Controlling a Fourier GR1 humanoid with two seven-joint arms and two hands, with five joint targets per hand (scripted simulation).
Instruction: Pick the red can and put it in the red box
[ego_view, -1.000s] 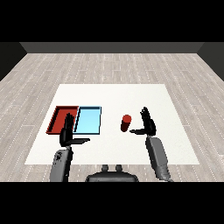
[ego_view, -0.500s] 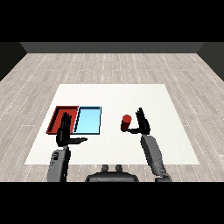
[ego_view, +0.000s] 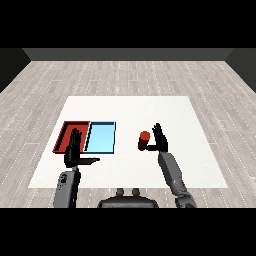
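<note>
- Can (ego_view: 144, 140) stands upright right of the bench's middle, just left of the right hand (ego_view: 160, 140), whose fingers are straight and apart, not yet curled round it.
- Its long axis runs vertical; it looks short, red, with a rounded top.
- Left hand (ego_view: 75, 152) hovers open near the red tray (ego_view: 63, 136), well apart from the can.
- Blue tray (ego_view: 101, 137) lies between.

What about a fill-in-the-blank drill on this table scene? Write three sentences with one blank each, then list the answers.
1. The red can stands upright on the ____ table.
2. The tray right beside the red tray is light ____.
3. The hand nearest the can is the robot's ____ hand; the left hand is over by the trays.

Answers: white; blue; right
</note>
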